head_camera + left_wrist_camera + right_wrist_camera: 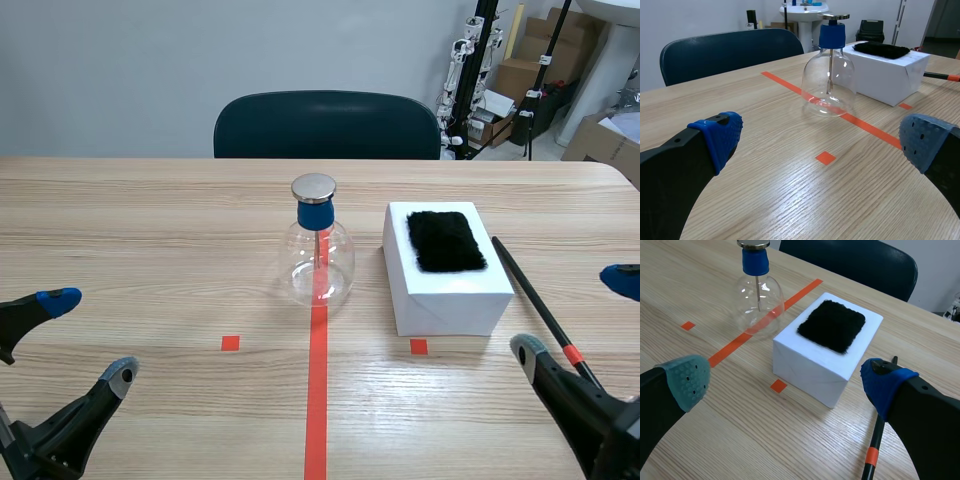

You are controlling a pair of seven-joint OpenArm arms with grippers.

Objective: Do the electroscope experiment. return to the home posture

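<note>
Left tool (90, 335) sits low in the lower left of the frame, spread wide, nothing between its 2 fingers. Its dotted pads (720, 137) are blue and soft-looking. Right tool (574, 315) is in the lower right of the frame, also wide open and holding nothing.

Electroscope flask (318, 262) is at frame centre, upright on the table (150, 220), standing on the long orange-red tape line. It is clear, round-bellied glass with a narrow neck. A blue stopper (315, 215) plugs the neck, with a flat shiny metal disc (314, 187) on top. Inside is 1 thin stem (830, 70) hanging straight down from the stopper. I cannot tell what is at its lower end.

White box (450, 300) is right of centre, near the flask but apart from it. It is rectangular, with smooth matte sides. A fuzzy, roughly rectangular black fur patch (446, 240) lies flat on its top face.

Black rod (530, 293), thin and straight, lies on the table just beside the box's right side. It slants toward the lower right and has an orange band near its low end.

The table is light wood grain. A dark, padded-looking chair (325, 125) sits at top centre behind it.
</note>
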